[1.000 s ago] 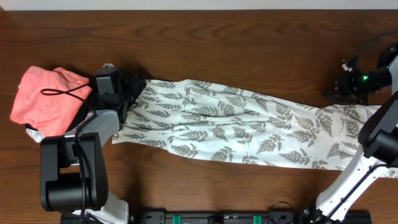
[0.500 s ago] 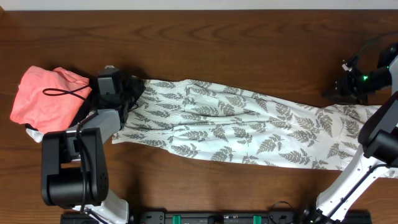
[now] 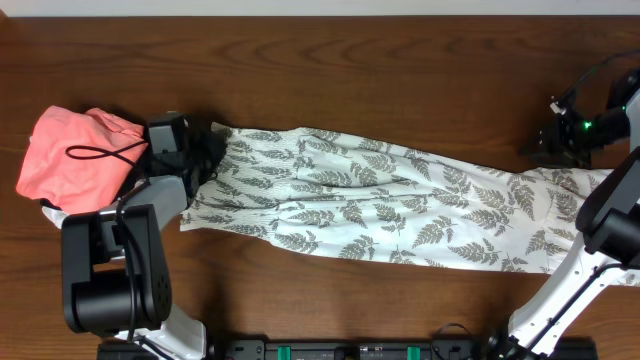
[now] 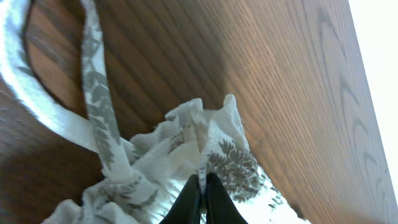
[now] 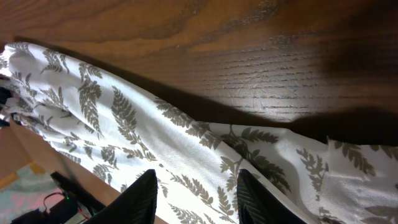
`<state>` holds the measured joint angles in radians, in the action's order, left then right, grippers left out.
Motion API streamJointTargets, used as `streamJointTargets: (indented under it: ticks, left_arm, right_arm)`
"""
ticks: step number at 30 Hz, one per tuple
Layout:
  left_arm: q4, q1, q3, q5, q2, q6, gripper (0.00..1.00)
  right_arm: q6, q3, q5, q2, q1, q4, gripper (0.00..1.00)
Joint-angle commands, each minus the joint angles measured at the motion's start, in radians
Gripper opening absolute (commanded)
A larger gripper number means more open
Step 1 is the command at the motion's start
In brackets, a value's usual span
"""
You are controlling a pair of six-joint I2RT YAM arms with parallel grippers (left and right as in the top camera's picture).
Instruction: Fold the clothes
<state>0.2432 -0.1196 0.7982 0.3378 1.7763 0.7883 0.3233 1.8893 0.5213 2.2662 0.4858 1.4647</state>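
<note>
Could lose this thin pinch on lifting, or snag the loose strap [image 4: 93,93] and bunch the bodice. Clamps the clothes [image 3: 380,205] at the top edge in the clenched left tool [image 4: 200,186], just right of the pink garment [image 3: 75,155]. Holds the right tool [image 5: 196,186] parted and empty above the hem, far right of that garment.

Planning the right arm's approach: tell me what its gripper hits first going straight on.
Likely the fern-print garment, which fills the view ahead of the open right gripper; depth is unclear.
</note>
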Motion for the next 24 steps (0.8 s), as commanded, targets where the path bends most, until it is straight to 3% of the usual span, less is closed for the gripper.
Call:
streamJointTargets:
  ticks: [1, 10, 14, 19, 24]
  left_arm:
    - [-0.002, -0.008, 0.013, 0.018, 0.004, -0.009, 0.06]
    - [-0.026, -0.01, 0.013, 0.094, -0.101, -0.074, 0.06]
    - [-0.183, -0.014, 0.013, 0.092, -0.209, -0.081, 0.06]
    - [-0.42, -0.053, 0.013, -0.025, -0.288, -0.09, 0.06]
    - [-0.501, -0.114, 0.013, -0.044, -0.29, -0.137, 0.06]
  right_arm:
    - [0.014, 0.0, 0.002, -0.021, -0.006, 0.001, 0.4]
    - [0.014, 0.0, 0.002, -0.021, -0.006, -0.007, 0.41]
    - [0.014, 0.0, -0.002, -0.021, -0.005, -0.007, 0.4]
    - [0.014, 0.0, -0.002, -0.021, -0.005, -0.007, 0.41]
    - [0.014, 0.0, -0.002, -0.021, -0.005, -0.007, 0.41]
